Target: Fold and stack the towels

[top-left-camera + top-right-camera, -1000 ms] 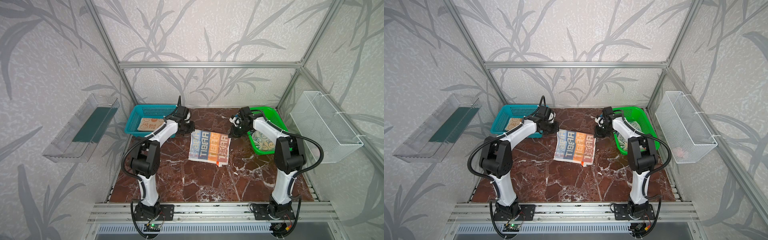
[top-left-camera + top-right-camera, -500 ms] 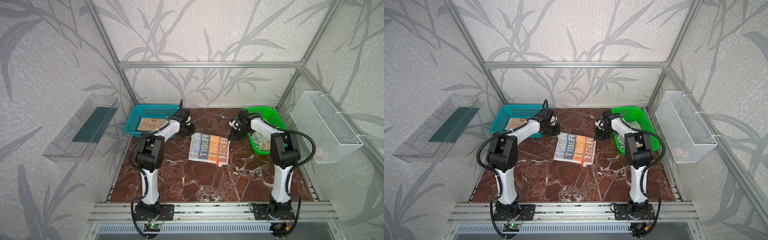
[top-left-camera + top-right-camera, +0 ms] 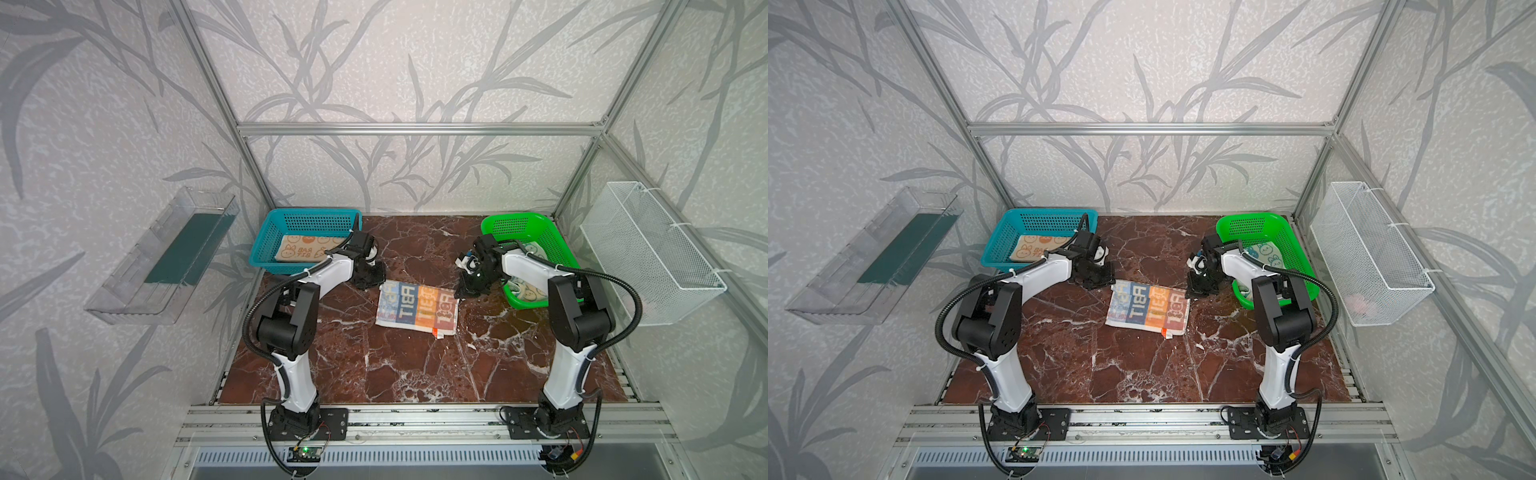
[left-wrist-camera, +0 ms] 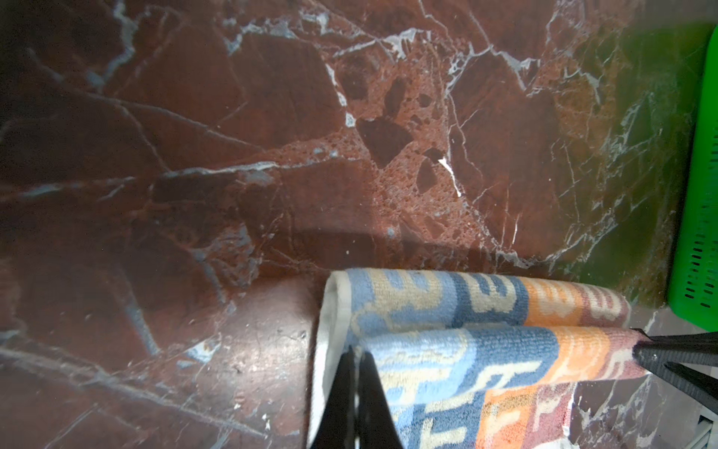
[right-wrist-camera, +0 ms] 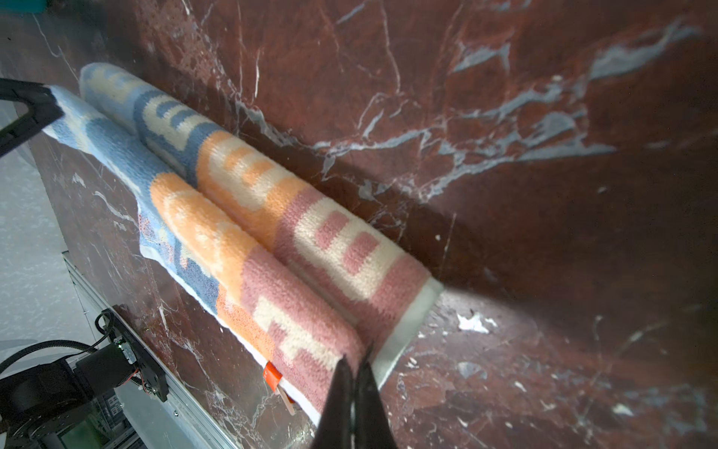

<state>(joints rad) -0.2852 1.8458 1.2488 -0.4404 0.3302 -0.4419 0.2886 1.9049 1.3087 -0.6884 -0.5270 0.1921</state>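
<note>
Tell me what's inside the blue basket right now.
One folded peach towel with bunny print lies flat in the blue basket. The left arm covers its near corner, and anything under the towel is hidden.

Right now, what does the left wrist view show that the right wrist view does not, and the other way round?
Only the left wrist view shows the green basket and the towel from its blue end. Only the right wrist view shows the orange tag near the pink end and an arm's black base. Both show the striped towel on the marble table, with a raised fold pinched at one end by the left hand and at the other by the right hand, both shut.
</note>
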